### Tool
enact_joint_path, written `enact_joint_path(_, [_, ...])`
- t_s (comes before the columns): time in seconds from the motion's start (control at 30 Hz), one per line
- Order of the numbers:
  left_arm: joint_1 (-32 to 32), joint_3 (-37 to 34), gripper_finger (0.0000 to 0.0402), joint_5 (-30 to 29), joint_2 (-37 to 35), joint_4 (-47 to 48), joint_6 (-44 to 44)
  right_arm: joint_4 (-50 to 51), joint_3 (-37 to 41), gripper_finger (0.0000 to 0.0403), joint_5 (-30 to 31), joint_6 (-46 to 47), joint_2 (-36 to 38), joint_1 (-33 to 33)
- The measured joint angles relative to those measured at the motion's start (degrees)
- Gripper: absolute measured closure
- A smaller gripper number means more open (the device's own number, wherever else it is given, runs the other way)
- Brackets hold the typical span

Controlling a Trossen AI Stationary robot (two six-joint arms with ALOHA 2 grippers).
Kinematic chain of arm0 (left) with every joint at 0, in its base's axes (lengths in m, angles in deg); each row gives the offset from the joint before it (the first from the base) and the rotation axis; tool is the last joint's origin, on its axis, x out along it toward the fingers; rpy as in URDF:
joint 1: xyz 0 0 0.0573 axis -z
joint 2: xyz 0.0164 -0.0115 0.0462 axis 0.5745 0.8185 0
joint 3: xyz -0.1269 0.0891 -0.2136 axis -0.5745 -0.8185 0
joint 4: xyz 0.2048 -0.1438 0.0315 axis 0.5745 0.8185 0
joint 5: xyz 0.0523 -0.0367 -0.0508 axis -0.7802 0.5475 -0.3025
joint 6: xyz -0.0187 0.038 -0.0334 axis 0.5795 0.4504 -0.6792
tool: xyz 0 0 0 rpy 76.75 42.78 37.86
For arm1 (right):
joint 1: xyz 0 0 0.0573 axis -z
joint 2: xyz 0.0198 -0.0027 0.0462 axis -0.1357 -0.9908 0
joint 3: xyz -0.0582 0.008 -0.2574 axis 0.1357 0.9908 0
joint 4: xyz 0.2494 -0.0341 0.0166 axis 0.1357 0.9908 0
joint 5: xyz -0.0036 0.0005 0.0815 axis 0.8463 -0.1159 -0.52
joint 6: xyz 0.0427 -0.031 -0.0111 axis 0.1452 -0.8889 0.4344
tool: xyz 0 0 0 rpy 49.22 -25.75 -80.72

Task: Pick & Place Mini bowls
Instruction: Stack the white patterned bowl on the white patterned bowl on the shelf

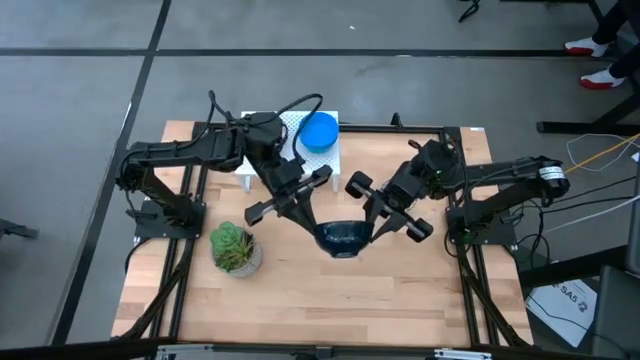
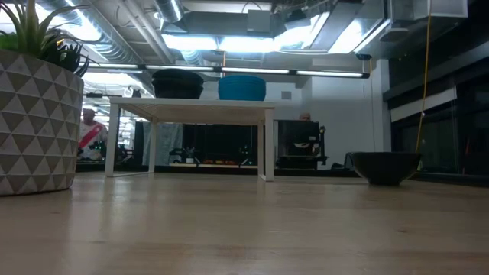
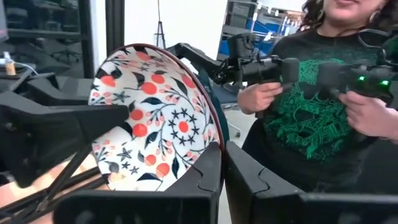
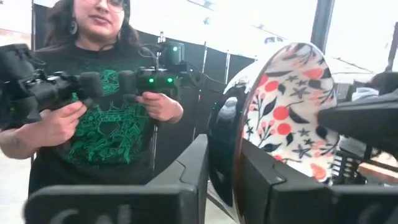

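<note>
Both arms meet over the middle of the worktop (image 1: pixel 300 310), and both tools have hold of the same floral bowl (image 1: pixel 340 238); the left tool (image 1: pixel 322 229) is pinched tight on one side of its rim, and in the left wrist view the white bowl with its red-and-dark pattern (image 3: pixel 155 118) sits right between that arm's fingers (image 3: pixel 205 180). The right tool (image 1: pixel 368 232) grips the opposite rim — its wrist view shows the rim (image 4: pixel 239 155) caught between its dark fingers (image 4: pixel 261 180), though the hold looks narrow rather than fully clamped. Whether the bowl rests on the wood or is held above it I cannot tell. This reads as a handover, or a placing, caught partway; the next move calls for one tool to let go cleanly while the other keeps the bowl level, since a pull from both sides could tip it. Well behind, a small white stand (image 1: pixel 250 178) carries a blue bowl (image 1: pixel 320 131), with a dark bowl beside it in the low view (image 2: pixel 177 82); the potted succulent (image 1: pixel 234 248) stands near the left arm, clear of the work; a person holding controllers (image 3: pixel 311 112) faces the rig.
</note>
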Motion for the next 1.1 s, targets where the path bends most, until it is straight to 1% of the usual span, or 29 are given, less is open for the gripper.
enact_joint_path(0.07, [-0.6,0.0,0.0398,0.0,-0.3,0.4,0.0,0.1,0.0,0.0333,0.5,1.3,0.0,-0.2])
enact_joint_path(0.17, [-1.8,0.0,0.0398,0.4,-0.8,1.6,0.0,0.3,0.0,0.0331,0.2,6.1,0.0,-0.2])
enact_joint_path(0.3, [-2.7,0.0,0.0398,-0.3,-1.6,4.7,0.0,1.7,0.0,0.0328,-2.2,13.9,0.0,1.1])
enact_joint_path(0.37, [-2.8,0.0,0.0398,-0.6,-2.0,6.5,0.0,3.0,0.0,0.032,-2.4,16.7,0.0,1.9])
enact_joint_path(0.47, [-2.8,0.0,0.0399,-0.2,-2.2,8.2,-0.3,4.0,0.0,0.0294,-2.5,19.7,0.0,3.5])
enact_joint_path(0.7, [-2.3,0.0,0.0399,1.1,-2.0,8.9,-0.9,5.3,0.0,0.0203,-0.9,18.0,0.0,5.1])
enact_joint_path(0.83, [-2.3,0.0,0.0399,3.6,-2.0,9.9,-2.4,5.1,0.0,0.0157,-1.2,16.6,0.0,5.5])
enact_joint_path(0.9, [-2.3,0.0,0.0399,4.4,-2.0,10.7,-2.5,5.1,0.0,0.014,-1.0,16.6,0.0,6.0])
enact_joint_path(0.97, [-2.3,0.0,0.0399,5.1,-2.0,11.2,-2.5,5.5,0.0,0.0129,1.2,15.9,0.0,6.6])
enact_joint_path(1.1, [-2.3,0.0,0.0399,5.6,-2.0,13.7,-2.4,9.3,0.0,0.0121,5.7,12.7,0.0,8.1])
